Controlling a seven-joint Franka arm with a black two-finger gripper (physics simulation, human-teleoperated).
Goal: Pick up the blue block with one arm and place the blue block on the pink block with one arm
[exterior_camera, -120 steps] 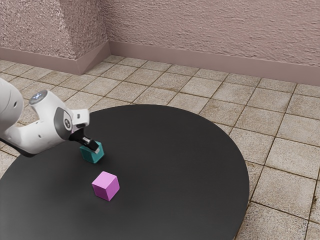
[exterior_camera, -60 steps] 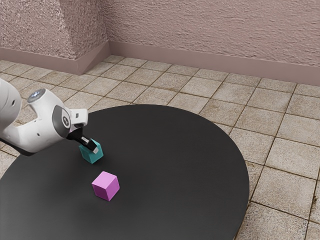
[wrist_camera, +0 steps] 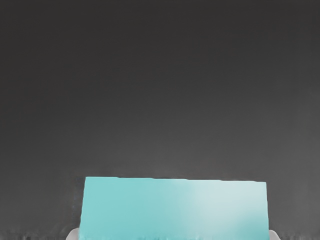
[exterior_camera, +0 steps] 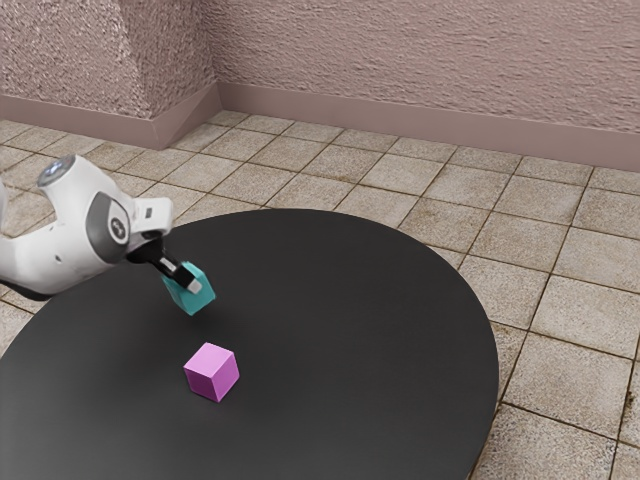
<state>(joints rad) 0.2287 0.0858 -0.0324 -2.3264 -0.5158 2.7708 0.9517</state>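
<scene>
- At gripper [exterior_camera: 188,284]: fingers clamped on blue block [exterior_camera: 199,298], which is tilted and held above black round table [exterior_camera: 400,330].
- Pink block [exterior_camera: 211,371] rests on table, nearer the camera, apart from blue block; bare tabletop between.
- Tiled floor [exterior_camera: 560,250] surrounds table.

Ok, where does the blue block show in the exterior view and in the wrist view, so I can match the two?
Exterior view: the blue block sits tilted in the gripper, toward the exterior view's left, beyond the pink block.
Wrist view: the blue block lies close under the hand.
Shared landmark: the black table, the dark surface behind the block in both.
</scene>
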